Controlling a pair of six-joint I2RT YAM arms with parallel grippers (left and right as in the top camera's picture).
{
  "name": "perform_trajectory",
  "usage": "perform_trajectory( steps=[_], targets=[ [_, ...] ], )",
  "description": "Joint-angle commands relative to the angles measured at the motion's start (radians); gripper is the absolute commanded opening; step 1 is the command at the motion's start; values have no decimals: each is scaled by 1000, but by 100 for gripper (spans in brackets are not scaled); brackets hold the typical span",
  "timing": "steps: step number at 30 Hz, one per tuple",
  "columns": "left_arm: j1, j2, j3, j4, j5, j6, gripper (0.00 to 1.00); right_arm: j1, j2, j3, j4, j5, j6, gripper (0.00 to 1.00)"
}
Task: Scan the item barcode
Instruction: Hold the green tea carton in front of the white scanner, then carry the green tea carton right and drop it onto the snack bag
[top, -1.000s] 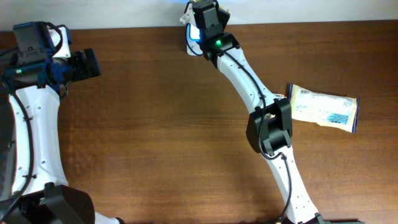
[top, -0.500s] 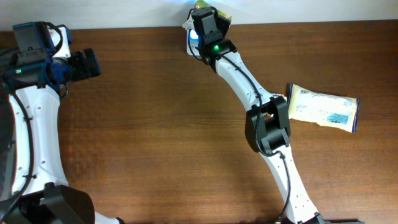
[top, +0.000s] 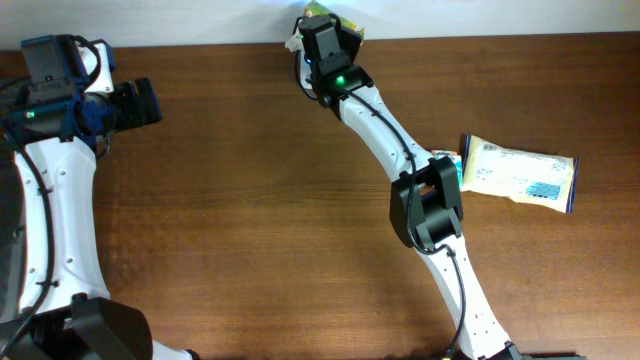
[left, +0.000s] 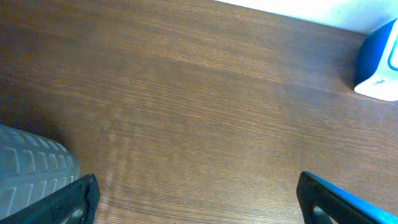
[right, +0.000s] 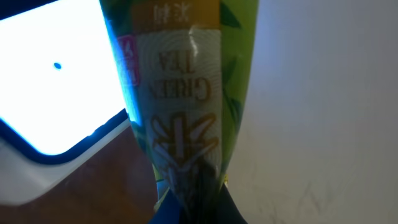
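Wood-grain tabletop (left: 186, 93) is showing between the left gripper's (top: 150, 102) wide-spread, empty fingers. Rightward, just beside the glowing blue-rimmed scanner (right: 56, 81), the right gripper (right: 193, 208) is pinching a glossy, crinkled green tea packet (right: 186, 112). Scanning is probably underway, though no barcode is showing. A flat pouch (top: 520, 172) is waiting well beyond those fingers.

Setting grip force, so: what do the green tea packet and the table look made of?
The green tea packet: likely glossy plastic film, judging by its sheen and creases. The table: wood or wood-look laminate, matte brown, with visible grain.
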Motion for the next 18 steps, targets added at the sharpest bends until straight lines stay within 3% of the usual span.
perform_trajectory(
  steps=[1, 6, 11, 16, 18],
  targets=[
    [5, -1, 16, -2, -3, -6, 99, 8, -166, 3, -78, -10, 89, 4],
    [5, -1, 16, -2, -3, -6, 99, -4, -401, 3, -367, -252, 361, 4],
    [5, -1, 16, -1, -3, -6, 99, -28, -652, 3, -823, -415, 742, 4],
    [5, -1, 16, -2, -3, -6, 99, -232, -642, -6, -1316, -467, 1093, 4],
    [5, -1, 16, -2, -3, -6, 99, -364, -630, -115, -1312, -565, 1125, 4]
  ],
)
